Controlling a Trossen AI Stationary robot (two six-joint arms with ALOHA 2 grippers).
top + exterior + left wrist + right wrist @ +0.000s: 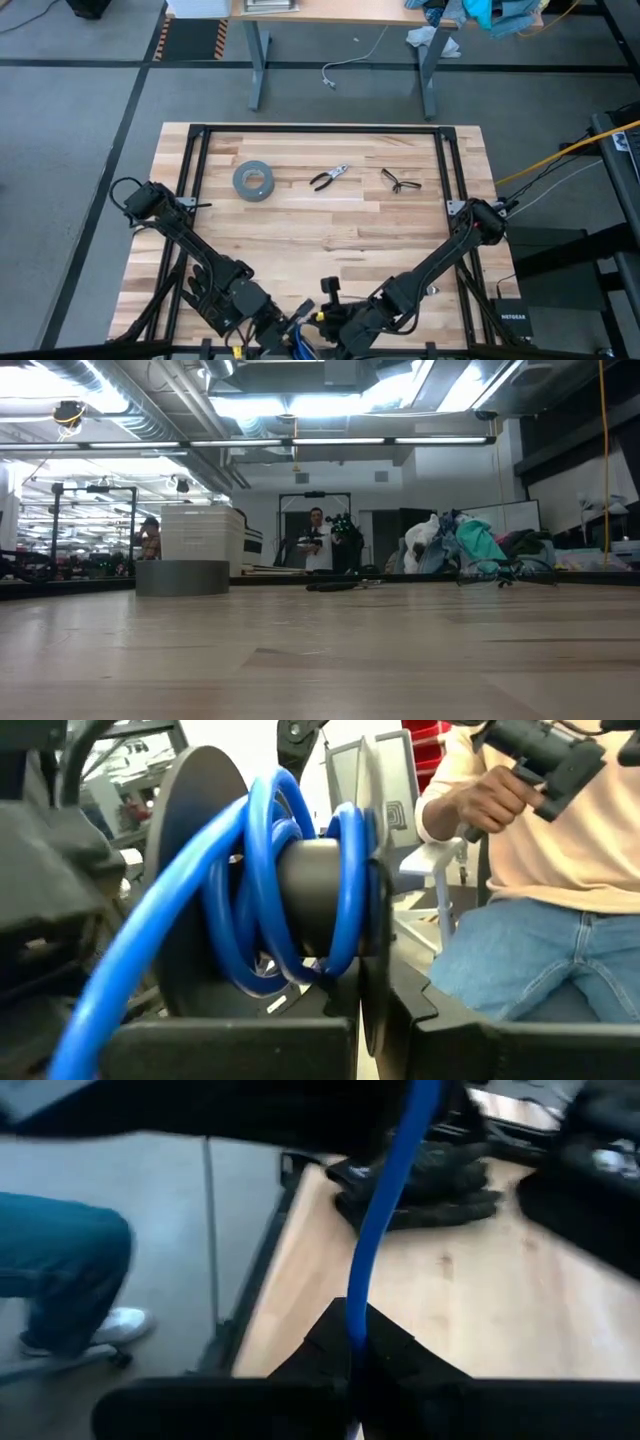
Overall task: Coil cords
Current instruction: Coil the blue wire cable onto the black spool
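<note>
The cord (262, 880) is bright blue and is wound in several turns round the black hub of a spool (320, 890) with dark round side discs. One strand (385, 1220) runs off to my right gripper (350, 1370), which is shut on it. Both grippers are at the table's near edge, the left (272, 325) beside the right (335, 322), with a bit of blue cord (303, 340) between them. My left gripper (370, 1040) is shut on the spool. The low view shows neither gripper. My left gripper has one of the spool's thin side discs (371, 1010) standing edge-on between its two dark fingers, at the disc's lower rim. The spool is held up off the table with the cord coiled on its hub. My right gripper pinches a single strand of the blue cord (352, 1342) between its two shut fingers. The strand runs straight away from the fingertips toward the left arm, off the table and looking taut.
A grey tape roll (254, 181), pliers (329, 178) and a small black wire tool (400, 181) lie in a row on the far half of the table. A seated person (540, 870) holding a black device is just off the near edge.
</note>
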